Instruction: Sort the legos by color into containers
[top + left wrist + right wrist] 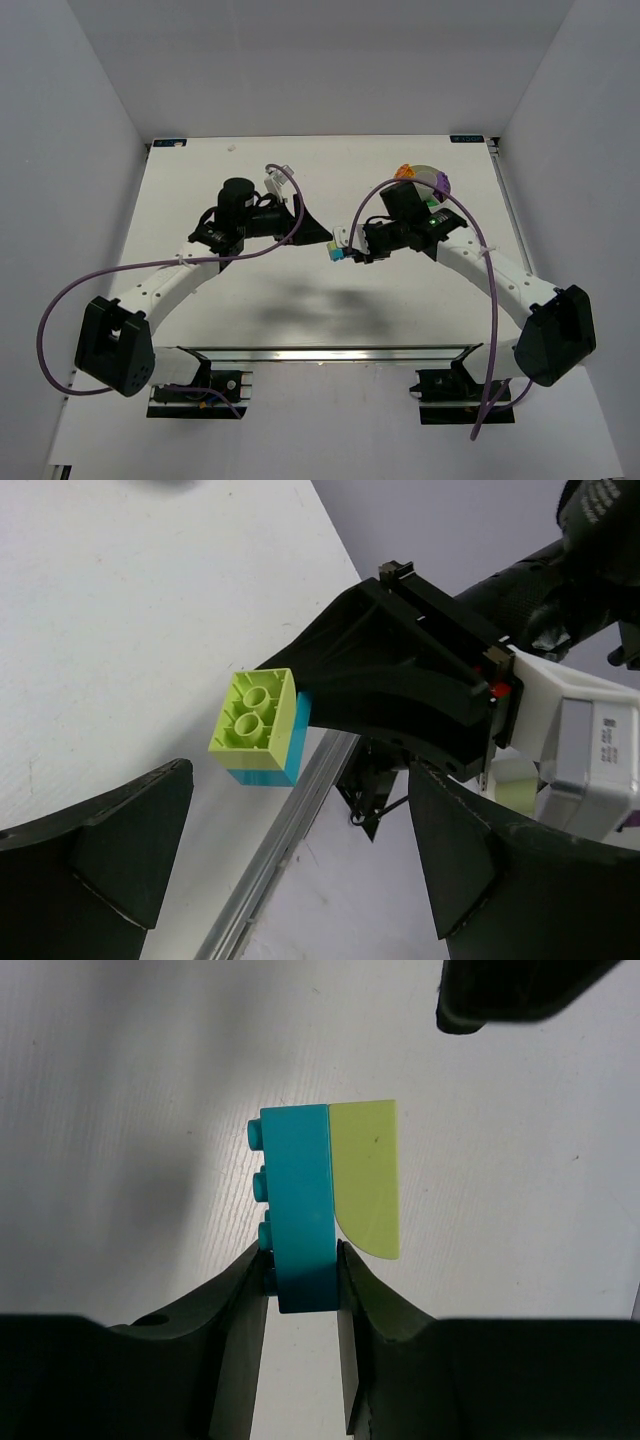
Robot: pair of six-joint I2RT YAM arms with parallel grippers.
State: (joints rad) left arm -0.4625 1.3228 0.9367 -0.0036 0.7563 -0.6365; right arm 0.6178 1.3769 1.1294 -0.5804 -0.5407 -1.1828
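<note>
A: Cyan brick, lime brick attached: where is the stack held?

B: It is clamped in the right hand, clear of the surface. The left hand is spread apart, facing it. The white bowl is located beyond the right arm.

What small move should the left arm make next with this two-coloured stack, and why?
Probably ease the open left pincer forward until it straddles the yellow-green brick. The right pincer clamps only the cyan brick; the two colours are joined and the yellow-green half sticks out free, facing the left pincer. They likely must be separated before sorting.
</note>
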